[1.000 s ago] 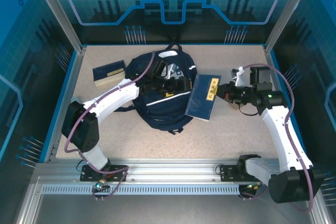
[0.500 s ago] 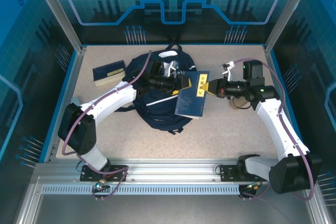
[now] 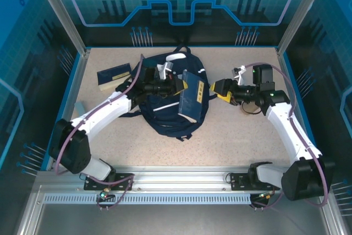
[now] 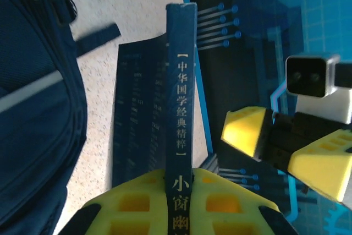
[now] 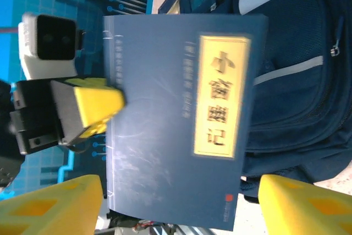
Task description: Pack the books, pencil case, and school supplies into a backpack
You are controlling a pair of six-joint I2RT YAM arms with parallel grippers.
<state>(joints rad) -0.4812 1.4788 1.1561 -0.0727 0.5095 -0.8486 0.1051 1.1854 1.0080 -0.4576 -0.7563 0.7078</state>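
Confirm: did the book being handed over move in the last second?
Yes. The book moved left, from the right edge of the backpack to over its middle, and tipped up on edge.

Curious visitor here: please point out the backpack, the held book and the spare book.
backpack (image 3: 165,118): top view, lower front fabric.
held book (image 3: 191,98): top view, cover middle.
spare book (image 3: 114,74): top view, cover middle.

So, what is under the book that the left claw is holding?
The backpack lies under the book gripped by the left claw. The book hides the part directly below, so any opening there is unseen.
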